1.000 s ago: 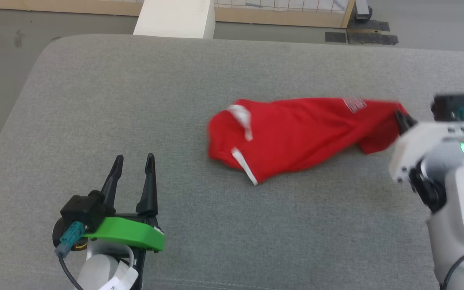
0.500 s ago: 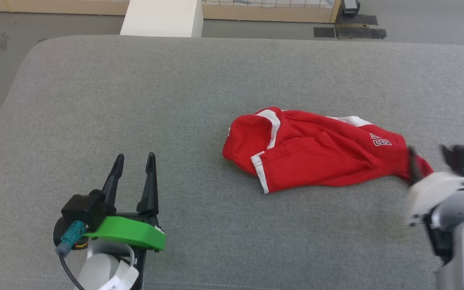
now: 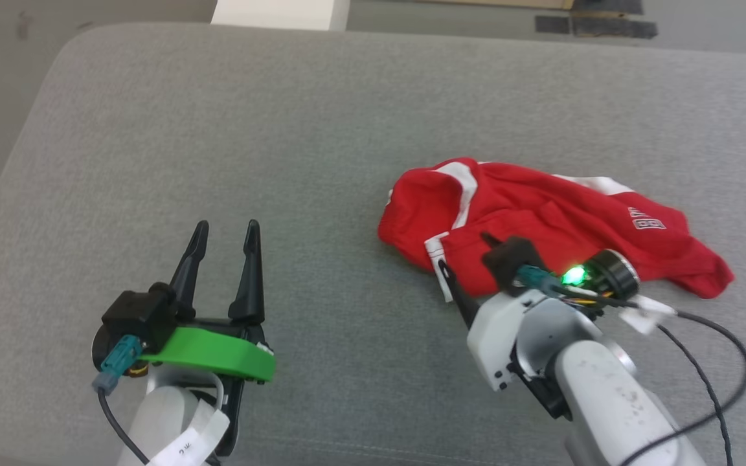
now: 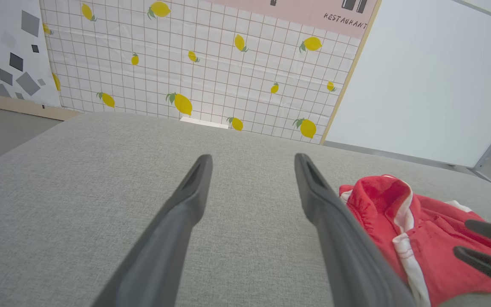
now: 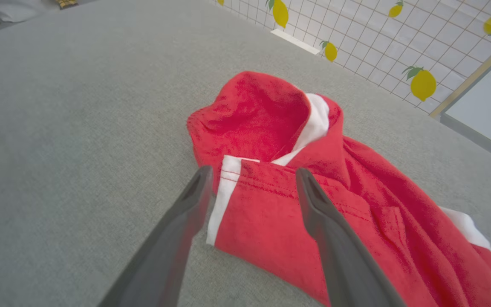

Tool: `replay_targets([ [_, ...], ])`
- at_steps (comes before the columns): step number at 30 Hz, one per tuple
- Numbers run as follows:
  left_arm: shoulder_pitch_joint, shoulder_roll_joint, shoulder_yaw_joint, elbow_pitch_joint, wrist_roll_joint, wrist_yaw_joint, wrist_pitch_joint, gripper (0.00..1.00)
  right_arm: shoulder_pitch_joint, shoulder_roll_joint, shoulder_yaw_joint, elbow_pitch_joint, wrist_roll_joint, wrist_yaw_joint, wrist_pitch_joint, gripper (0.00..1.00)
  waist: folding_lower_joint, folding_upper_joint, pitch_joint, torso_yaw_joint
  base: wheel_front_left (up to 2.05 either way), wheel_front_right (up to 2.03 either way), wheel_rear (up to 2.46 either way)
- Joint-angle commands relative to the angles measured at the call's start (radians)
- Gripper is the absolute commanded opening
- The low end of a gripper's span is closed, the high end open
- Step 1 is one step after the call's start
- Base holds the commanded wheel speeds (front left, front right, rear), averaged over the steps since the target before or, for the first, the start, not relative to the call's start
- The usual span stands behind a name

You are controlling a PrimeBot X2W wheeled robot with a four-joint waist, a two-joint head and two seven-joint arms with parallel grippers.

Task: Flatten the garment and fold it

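Observation:
The garment (image 3: pixel 541 207) lies crumpled on the grey cushion, right of centre: red fabric with white stripes and white lettering (image 3: pixel 646 222) near its right end. My right gripper (image 3: pixel 465 252) is open, low at the garment's near left corner. In the right wrist view its fingers straddle the white-trimmed hem (image 5: pixel 222 196) of the garment (image 5: pixel 271 119), with the right gripper (image 5: pixel 254 170) holding nothing. My left gripper (image 3: pixel 227 226) stands open over bare cushion, well left of the garment (image 4: pixel 424 230). The left gripper (image 4: pixel 252 157) is empty.
The grey cushion (image 3: pixel 282 129) has rounded corners, with floor beyond its left and far edges. A white block (image 3: pixel 279 10) stands behind the far edge. A lemon-patterned tiled wall (image 4: pixel 207 64) rises at the back. A black cable (image 3: pixel 716 362) loops off my right wrist.
My right gripper opened and let go of the garment's right end, then swung left to its near left hem. The garment dropped onto the cushion. The head camera shifted.

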State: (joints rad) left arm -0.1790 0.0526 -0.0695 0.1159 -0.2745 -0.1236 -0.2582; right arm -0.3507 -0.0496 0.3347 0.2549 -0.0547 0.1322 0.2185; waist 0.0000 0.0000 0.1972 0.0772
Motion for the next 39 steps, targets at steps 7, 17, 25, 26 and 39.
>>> replay_targets([
  [7,-0.024,-0.002,-0.008,-0.002,-0.020,0.004,-0.004,1.00,-0.096,-0.001,0.026,0.188,-0.036,-0.002,0.073,0.48,0.0000,0.0000,0.053,0.069,0.00,0.00,0.00],
  [17,-0.008,-0.002,-0.002,0.008,-0.015,0.009,-0.004,1.00,-0.050,-0.001,-0.064,0.145,0.042,-0.002,-0.009,0.00,0.0000,0.0000,0.011,0.058,0.00,0.00,0.00],
  [25,0.029,-0.002,0.011,0.017,0.007,0.006,-0.004,1.00,0.153,-0.001,-0.322,-0.011,0.181,-0.002,-0.082,0.00,0.0000,0.0000,-0.066,0.005,0.00,0.00,0.00],
  [26,0.035,-0.002,0.014,0.017,0.010,0.006,-0.004,1.00,0.186,-0.001,-0.367,-0.024,0.201,-0.002,-0.087,0.00,0.0000,0.0000,-0.074,-0.004,0.00,0.00,0.00],
  [39,0.064,-0.002,0.010,0.029,0.035,-0.003,-0.004,1.00,0.326,-0.001,-0.618,-0.038,0.203,-0.002,-0.075,1.00,0.0000,0.0000,-0.103,-0.097,0.00,0.00,0.00],
])
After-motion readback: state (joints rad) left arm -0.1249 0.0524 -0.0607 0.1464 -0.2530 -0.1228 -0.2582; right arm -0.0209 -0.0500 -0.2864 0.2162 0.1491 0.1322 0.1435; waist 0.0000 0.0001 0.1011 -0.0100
